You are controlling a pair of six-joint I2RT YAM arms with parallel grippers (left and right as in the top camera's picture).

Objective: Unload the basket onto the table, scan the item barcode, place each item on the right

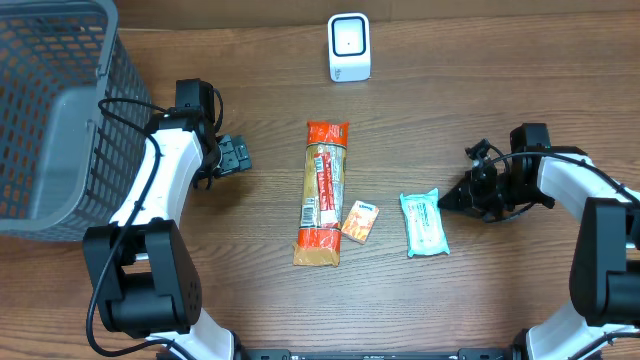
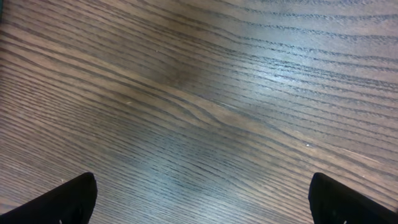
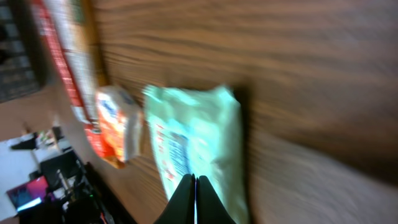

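The wood-grained surface (image 1: 500, 80) is carrying three soft packets near its middle. A long, crinkled orange-and-tan packet (image 1: 324, 193) is lying lengthwise. A small, squarish orange packet (image 1: 360, 221) is sitting just beside its lower right side. A pale green, pillow-shaped plastic pouch (image 1: 423, 223) is lying a little further right. The right pincer (image 1: 445, 200) is pointing at the pouch's right edge with its slim black fingers pressed fully together, gripping nothing. The left pincer (image 1: 235, 155) is hovering over bare wood with its fingers spread wide and empty. A rounded white scanner (image 1: 349, 47) is standing at the far edge, and a grey mesh basket (image 1: 40, 60) is sitting at the left.
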